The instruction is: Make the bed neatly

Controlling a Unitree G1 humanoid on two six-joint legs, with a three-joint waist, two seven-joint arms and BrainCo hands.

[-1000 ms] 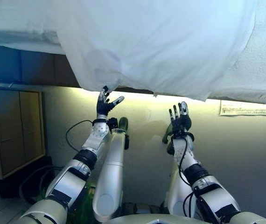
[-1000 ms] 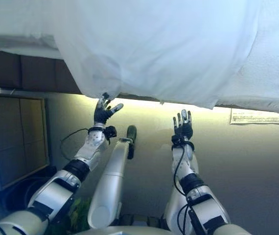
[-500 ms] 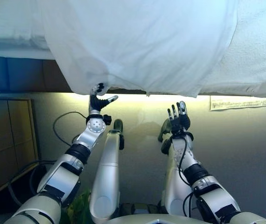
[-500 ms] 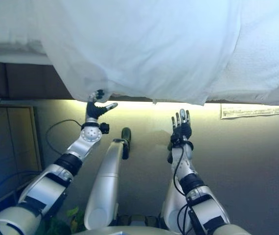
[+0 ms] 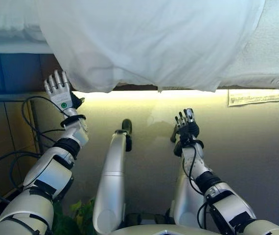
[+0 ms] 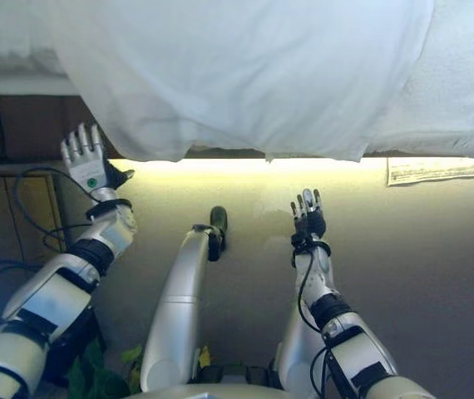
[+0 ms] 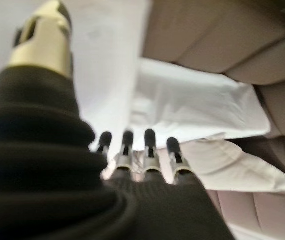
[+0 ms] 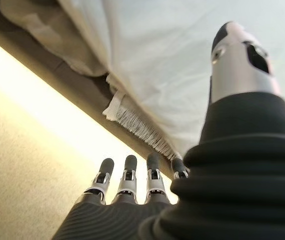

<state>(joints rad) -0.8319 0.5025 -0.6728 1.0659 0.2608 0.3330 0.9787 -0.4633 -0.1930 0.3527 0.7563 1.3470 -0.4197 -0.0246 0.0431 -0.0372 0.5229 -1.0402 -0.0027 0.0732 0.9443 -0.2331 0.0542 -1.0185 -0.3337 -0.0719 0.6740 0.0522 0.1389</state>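
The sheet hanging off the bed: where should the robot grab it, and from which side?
Probably at the sheet's loose bottom hem, near the corner hanging close to the left hand. The edge dangles free below the bed, so fingers can come up from underneath and pinch it. Both the left hand and the right hand are open and hold nothing.

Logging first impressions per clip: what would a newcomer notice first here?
The big white sheet hanging over the bed's edge fills the top of the head views. Below it both hands are raised, holding nothing: the left hand by the sheet's left corner, fingers straight, and the right hand lower, over the floor.
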